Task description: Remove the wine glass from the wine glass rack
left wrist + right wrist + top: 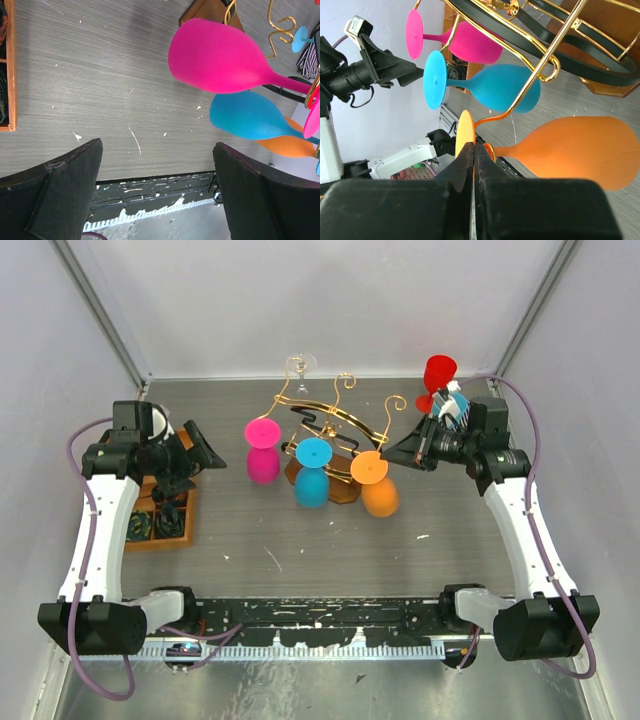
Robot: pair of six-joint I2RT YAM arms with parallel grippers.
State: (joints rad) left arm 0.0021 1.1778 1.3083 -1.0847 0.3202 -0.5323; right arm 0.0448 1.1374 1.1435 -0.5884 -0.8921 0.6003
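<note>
1. Shows a wine glass rack [335, 425] of curly gold wire and black curves, set mid-table on a wooden base [345, 490].
2. Carries three glasses upside down by their feet, with bowls dangling free below the wire: pink wine glass [263, 465], blue wine glass [311, 488], orange wine glass [380, 498].
3. Places the right gripper [474, 150] at the orange wine glass's foot, on the side of the rack closest to that arm.
4. Shows its fingers [462, 170] pressed together to a thin slit right at the edge of the foot disc. Cannot tell whether the rim is actually pinched.
5. Keeps the left gripper [160, 200] spread wide and holding nothing, high over the table [100, 75] between the orange tray [165, 530] and the pink bowl. Probably parked clear of the work.
6. Points to the orange wine glass as the likely pick. Probably calls for sliding the foot out along the wire toward its open end, not lifting straight up.
7. Includes a red glass [438, 375] off the rack, behind the right arm.
</note>
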